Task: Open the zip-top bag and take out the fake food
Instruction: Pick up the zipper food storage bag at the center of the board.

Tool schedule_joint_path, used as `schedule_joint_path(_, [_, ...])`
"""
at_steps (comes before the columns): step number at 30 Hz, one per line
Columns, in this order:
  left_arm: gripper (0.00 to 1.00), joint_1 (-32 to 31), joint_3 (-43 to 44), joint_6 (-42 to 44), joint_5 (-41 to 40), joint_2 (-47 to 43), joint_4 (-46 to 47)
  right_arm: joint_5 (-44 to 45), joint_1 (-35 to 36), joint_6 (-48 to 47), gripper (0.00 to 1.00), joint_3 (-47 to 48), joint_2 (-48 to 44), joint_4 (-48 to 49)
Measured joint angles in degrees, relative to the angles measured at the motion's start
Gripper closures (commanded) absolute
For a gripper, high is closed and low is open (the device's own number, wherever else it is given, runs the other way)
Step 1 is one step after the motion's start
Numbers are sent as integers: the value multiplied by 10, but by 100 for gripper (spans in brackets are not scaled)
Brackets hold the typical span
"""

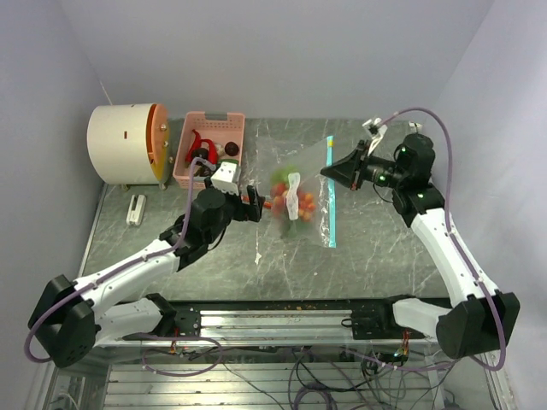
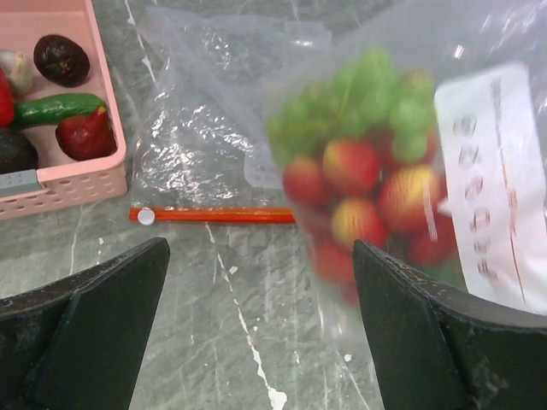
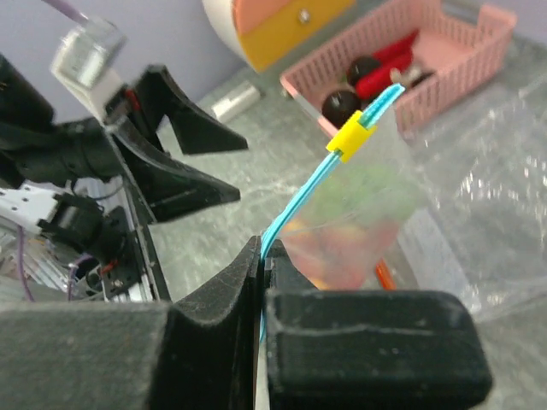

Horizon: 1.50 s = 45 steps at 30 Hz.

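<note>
The clear zip-top bag (image 1: 295, 184) hangs above the table's middle, lifted by its blue zip strip (image 3: 299, 201), which carries a yellow slider (image 3: 350, 142). My right gripper (image 3: 267, 256) is shut on one end of that strip. The fake food (image 2: 359, 171), red, orange and green pieces, bunches at the bag's low end beside a white label (image 2: 500, 179). My left gripper (image 2: 261, 325) is open just left of the bag, well above the table, its right finger (image 2: 444, 333) close under the bag's bottom. In the top view the left gripper (image 1: 256, 205) sits beside the fake food (image 1: 286, 201).
A pink slotted basket (image 1: 214, 117) with dark, red and green toy pieces stands at the back left, next to a white drum with an orange face (image 1: 128, 143). A second clear bag with an orange zip (image 2: 214, 215) lies flat behind the hanging one. A small white object (image 1: 135, 209) lies at the left.
</note>
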Motion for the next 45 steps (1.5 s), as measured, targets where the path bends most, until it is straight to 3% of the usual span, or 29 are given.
schedule_joint_path(8, [1, 27, -1, 5, 41, 89, 56, 151, 12, -91, 100, -6, 123, -150])
schedule_joint_path(13, [1, 85, 37, 20, 118, 150, 89, 220, 31, -116, 99, -28, 118, -184])
schedule_joint_path(16, [1, 103, 81, 31, 152, 176, 100, 258, 52, -122, 55, -28, 104, -186])
schedule_joint_path(18, [1, 105, 100, 35, 172, 184, 110, 287, 59, -117, 43, -28, 101, -189])
schedule_joint_path(21, [1, 105, 106, 35, 197, 189, 124, 337, 60, -111, 52, -28, 101, -193])
schedule_joint_path(25, [1, 105, 101, 33, 220, 197, 135, 353, 59, -102, 100, -45, 102, -177])
schedule_joint_path(32, [1, 105, 94, 33, 232, 200, 138, 359, 59, -86, 100, -71, 95, -151])
schedule_joint_path(36, [1, 113, 94, 35, 265, 211, 169, 320, 60, -105, 100, -75, 55, -128])
schedule_joint_path(40, [1, 153, 104, 36, 395, 268, 246, 215, 68, -125, 100, -97, -4, -71])
schedule_joint_path(45, [1, 173, 186, 76, 527, 344, 243, 102, 74, -159, 100, -94, -14, -44])
